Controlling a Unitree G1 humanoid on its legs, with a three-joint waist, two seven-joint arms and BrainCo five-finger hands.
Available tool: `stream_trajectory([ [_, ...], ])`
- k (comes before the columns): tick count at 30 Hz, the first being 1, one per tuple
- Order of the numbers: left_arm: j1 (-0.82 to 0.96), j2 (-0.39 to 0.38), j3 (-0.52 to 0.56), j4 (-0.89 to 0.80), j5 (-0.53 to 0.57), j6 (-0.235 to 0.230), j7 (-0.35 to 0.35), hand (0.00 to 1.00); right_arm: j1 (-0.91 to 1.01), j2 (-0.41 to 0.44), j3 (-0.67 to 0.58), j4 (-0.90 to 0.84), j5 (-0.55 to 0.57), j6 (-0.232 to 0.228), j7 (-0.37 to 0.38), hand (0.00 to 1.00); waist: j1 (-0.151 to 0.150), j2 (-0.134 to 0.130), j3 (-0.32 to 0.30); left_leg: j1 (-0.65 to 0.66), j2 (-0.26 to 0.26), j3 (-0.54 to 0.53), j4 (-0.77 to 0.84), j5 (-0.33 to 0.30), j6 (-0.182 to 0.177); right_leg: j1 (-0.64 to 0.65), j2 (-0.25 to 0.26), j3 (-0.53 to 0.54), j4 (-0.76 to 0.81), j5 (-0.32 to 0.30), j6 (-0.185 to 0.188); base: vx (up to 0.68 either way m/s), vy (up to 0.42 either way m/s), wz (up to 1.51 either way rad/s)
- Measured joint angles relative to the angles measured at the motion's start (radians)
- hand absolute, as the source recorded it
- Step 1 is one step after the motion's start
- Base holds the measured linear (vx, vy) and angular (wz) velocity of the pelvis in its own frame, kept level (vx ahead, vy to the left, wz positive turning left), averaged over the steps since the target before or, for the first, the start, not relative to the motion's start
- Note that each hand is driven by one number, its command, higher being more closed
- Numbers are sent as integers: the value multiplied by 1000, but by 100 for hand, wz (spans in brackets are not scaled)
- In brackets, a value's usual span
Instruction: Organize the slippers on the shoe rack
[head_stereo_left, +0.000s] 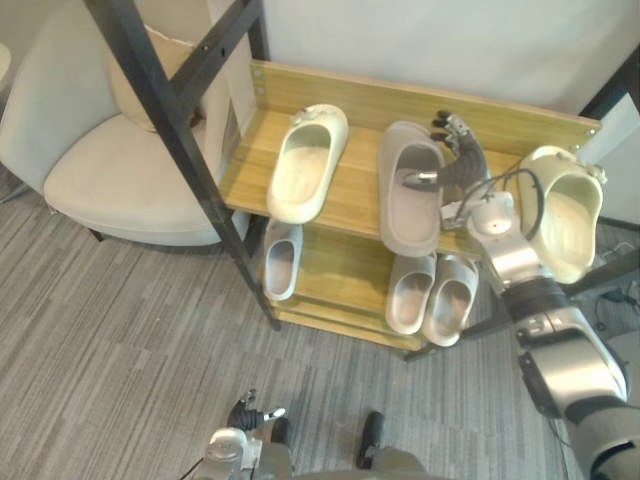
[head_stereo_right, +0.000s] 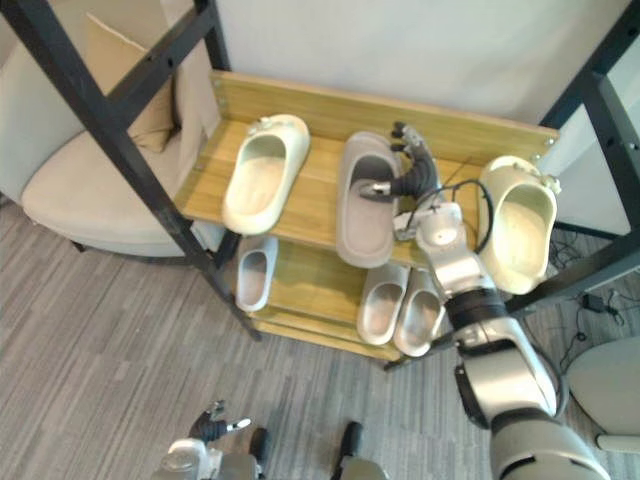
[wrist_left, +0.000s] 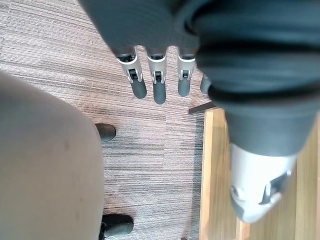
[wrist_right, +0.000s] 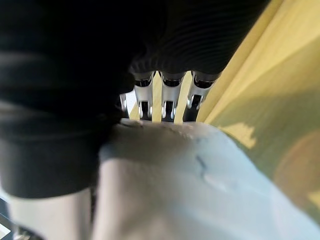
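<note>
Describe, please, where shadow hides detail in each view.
Left eye view: the lower shelf and its white slippers sit shaded beneath the top shelf. Right wrist view: the right hand shows a black cover, and a shaded band crosses the shelf beside the grey slipper. Left wrist view: evenly lit floor.

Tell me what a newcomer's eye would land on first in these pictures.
The right hand stands out first, closing around the side of a grey slipper in the middle of the wooden shoe rack's top shelf. A left cream slipper and a right cream slipper flank it. Pale slippers sit on the shelf below, and the left hand hangs open low over the carpet.
</note>
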Motion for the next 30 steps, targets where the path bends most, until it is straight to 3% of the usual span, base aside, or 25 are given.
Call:
stream_trajectory([
  [11, -4, 2, -1, 0, -14, -6, 0, 0, -41, -32, 25, -3, 37, -1, 4, 100, 1, 0, 8, -7, 9, -18, -19, 25, -12, -23, 5, -2, 23, -19, -4, -5, -19, 5],
  [22, -2, 2, 1, 0, -9, 14, -1, 0, 287, 0, -79, -481, 28, -6, 2, 100, -16, -4, 7, 31, 8, 8, -19, 22, -10, 6, 2, 21, 21, -19, -3, -7, 5, -4],
  [30, 9, 6, 8, 24, 11, 18, -21, 0, 459, 69, -184, -832, 34, -70, 27, 100, -54, -10, -18, 64, 21, 46, -28, 22, -9, 11, 11, 68, 16, -14, 3, -36, -12, -16],
])
